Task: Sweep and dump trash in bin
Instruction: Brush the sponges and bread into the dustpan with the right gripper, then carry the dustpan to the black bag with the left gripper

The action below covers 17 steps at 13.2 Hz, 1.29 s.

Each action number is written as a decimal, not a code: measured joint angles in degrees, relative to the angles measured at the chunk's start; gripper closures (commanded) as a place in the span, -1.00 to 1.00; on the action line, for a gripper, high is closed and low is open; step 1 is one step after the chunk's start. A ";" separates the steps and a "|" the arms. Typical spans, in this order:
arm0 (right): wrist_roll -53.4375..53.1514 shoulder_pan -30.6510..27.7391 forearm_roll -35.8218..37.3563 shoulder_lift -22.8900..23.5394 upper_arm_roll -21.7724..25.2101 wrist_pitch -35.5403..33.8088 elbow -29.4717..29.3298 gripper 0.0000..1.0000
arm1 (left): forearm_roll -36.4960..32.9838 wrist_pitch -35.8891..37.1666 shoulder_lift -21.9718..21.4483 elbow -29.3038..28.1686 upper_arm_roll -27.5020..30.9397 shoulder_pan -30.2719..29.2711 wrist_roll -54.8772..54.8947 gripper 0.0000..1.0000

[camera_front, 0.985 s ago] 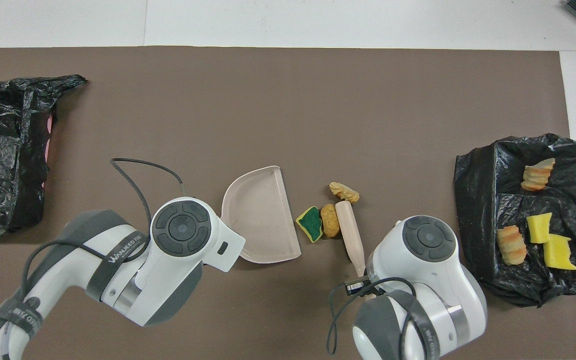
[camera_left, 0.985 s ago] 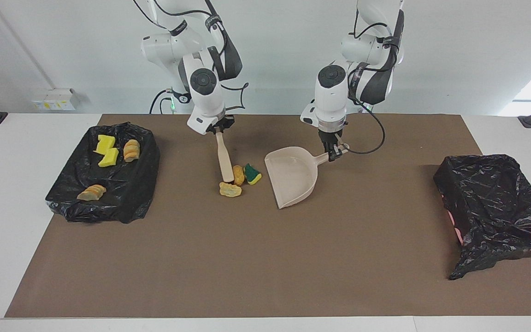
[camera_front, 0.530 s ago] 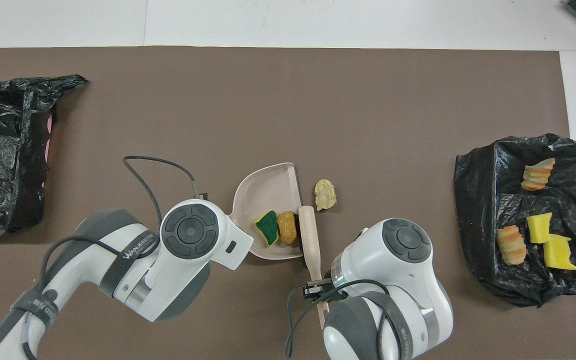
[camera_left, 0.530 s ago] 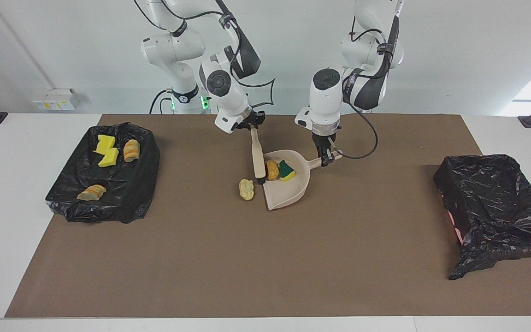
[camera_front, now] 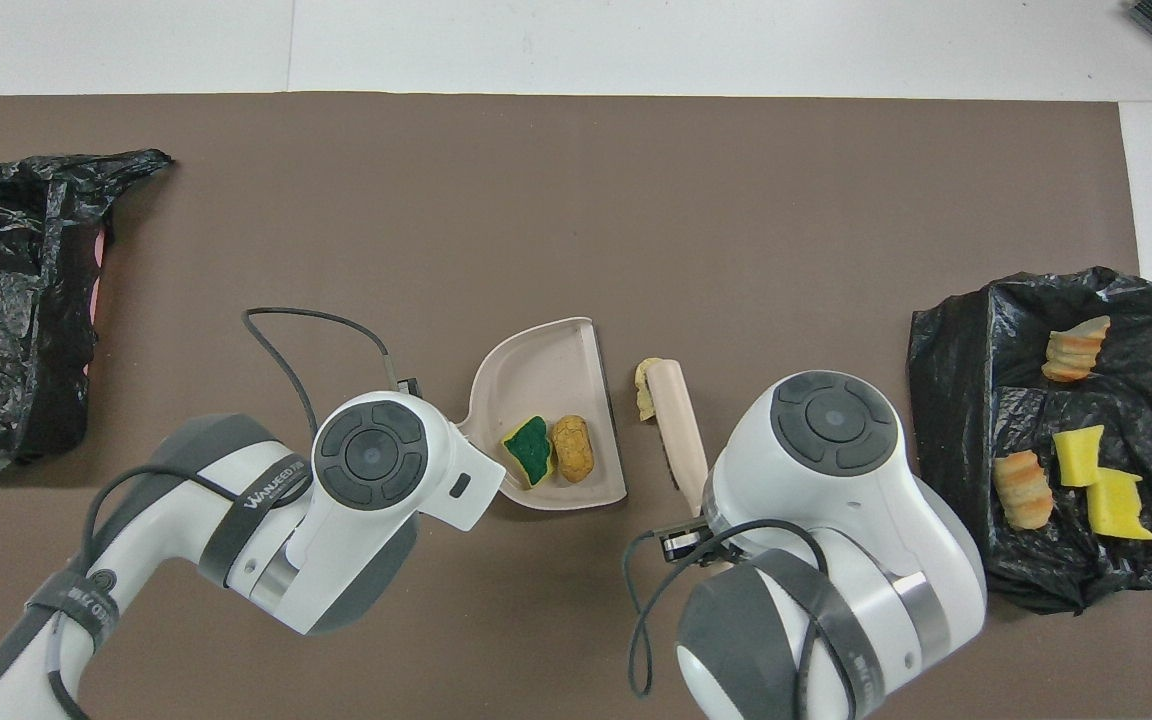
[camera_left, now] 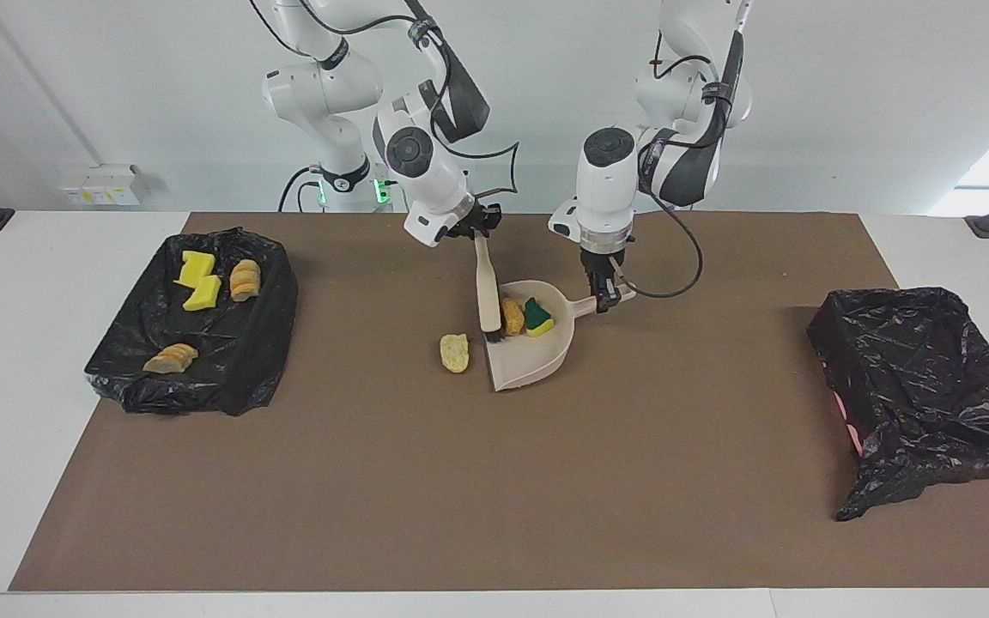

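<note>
Right gripper clamps the brush handle, arm angled down, bristles at the dustpan mouth. Left gripper pinches the dustpan handle, wrist vertical. Two scraps sit inside; one chunk lies just outside, toward the right arm's end of the table.

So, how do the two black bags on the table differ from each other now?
The black bag at the right arm's end lies open and shallow, with four scraps of trash showing in it: two yellow sponge bits and two tan chunks. The black bag at the left arm's end stands taller, shows no trash, and lets some pink show at one edge. Both are crinkled, glossy plastic on the brown mat.
</note>
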State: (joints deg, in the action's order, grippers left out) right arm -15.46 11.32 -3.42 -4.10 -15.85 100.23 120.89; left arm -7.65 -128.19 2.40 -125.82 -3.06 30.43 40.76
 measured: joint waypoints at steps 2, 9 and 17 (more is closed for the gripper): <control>1.09 -2.55 5.74 1.41 -0.01 3.39 0.26 1.00 | 0.34 0.75 0.10 -0.01 0.01 0.00 -2.40 1.00; 2.88 0.39 -7.08 8.62 -1.09 11.79 2.34 1.00 | 2.82 6.56 0.06 0.86 0.02 0.00 -5.61 1.00; 4.25 3.79 -21.37 6.41 -0.82 11.02 0.93 1.00 | 3.31 3.31 0.24 0.30 0.16 -1.05 0.06 1.00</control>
State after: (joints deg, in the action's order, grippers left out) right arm -11.21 15.11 -24.79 2.31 -16.67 111.24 121.82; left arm -4.34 -124.88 2.64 -125.52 -2.91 29.38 40.83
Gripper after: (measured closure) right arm 0.740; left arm 0.687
